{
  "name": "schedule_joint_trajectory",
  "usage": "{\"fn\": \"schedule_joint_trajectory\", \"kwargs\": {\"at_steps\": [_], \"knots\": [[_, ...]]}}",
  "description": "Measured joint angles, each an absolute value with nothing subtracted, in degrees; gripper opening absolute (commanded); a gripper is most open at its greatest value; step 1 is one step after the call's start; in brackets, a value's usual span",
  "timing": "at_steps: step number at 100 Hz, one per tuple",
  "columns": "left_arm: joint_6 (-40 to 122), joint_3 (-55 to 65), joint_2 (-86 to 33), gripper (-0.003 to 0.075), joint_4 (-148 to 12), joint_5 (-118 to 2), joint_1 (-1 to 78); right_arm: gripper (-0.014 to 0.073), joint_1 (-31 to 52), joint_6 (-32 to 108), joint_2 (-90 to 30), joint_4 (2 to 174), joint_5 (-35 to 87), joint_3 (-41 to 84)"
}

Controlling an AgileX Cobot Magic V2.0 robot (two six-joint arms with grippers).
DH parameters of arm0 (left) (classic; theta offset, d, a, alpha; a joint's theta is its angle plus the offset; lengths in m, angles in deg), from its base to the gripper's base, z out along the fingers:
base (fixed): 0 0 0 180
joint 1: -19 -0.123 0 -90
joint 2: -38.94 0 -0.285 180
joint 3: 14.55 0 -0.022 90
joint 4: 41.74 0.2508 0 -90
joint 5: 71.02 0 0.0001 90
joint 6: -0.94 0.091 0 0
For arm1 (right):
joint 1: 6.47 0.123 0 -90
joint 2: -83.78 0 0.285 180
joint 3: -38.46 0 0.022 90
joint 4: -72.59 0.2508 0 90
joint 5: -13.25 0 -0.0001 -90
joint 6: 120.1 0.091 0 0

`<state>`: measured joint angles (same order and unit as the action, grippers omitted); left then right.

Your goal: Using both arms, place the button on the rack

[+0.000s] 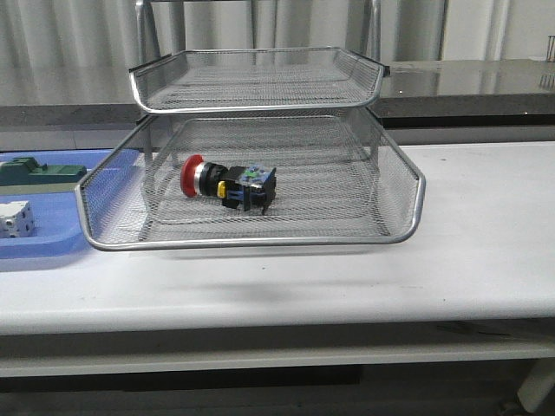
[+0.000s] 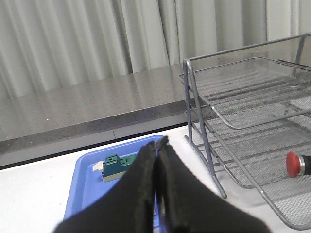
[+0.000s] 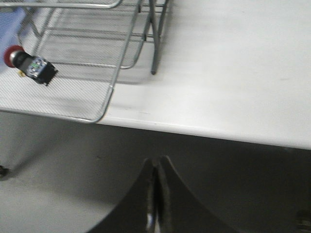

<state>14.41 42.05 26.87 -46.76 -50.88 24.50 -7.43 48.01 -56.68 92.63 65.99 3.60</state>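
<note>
The button (image 1: 227,184) lies on its side in the rack (image 1: 251,238)'s pulled-out lower tray. Judged light, rigid and roll-prone; best gripped across the black body. Left pincer (image 2: 156,194) and right pincer (image 3: 155,194) are both clenched, grasping nothing.

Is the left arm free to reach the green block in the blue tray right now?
Probably yes: the green block lies uncovered in the blue tray, just beyond the shut left gripper.

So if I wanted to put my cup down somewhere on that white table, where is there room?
The white table lies bare right of the silver wire-mesh rack and along the front edge. The left is crowded by the blue plastic tray.
</note>
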Motion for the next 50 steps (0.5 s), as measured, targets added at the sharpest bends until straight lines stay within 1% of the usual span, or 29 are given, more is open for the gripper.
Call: {"fn": "schedule_joint_trajectory", "kwargs": {"at_steps": [35, 50], "knots": [[14.41, 42.05, 26.87, -0.0021, -46.76, -50.88, 24.50, -0.0060, -7.28, 45.36, -35.75, 106.58, 62.89, 3.60], [14.41, 42.05, 26.87, -0.0021, -46.76, -50.88, 24.50, -0.0060, -4.15, 43.99, -28.89, 108.99, 59.92, 3.60]]}}
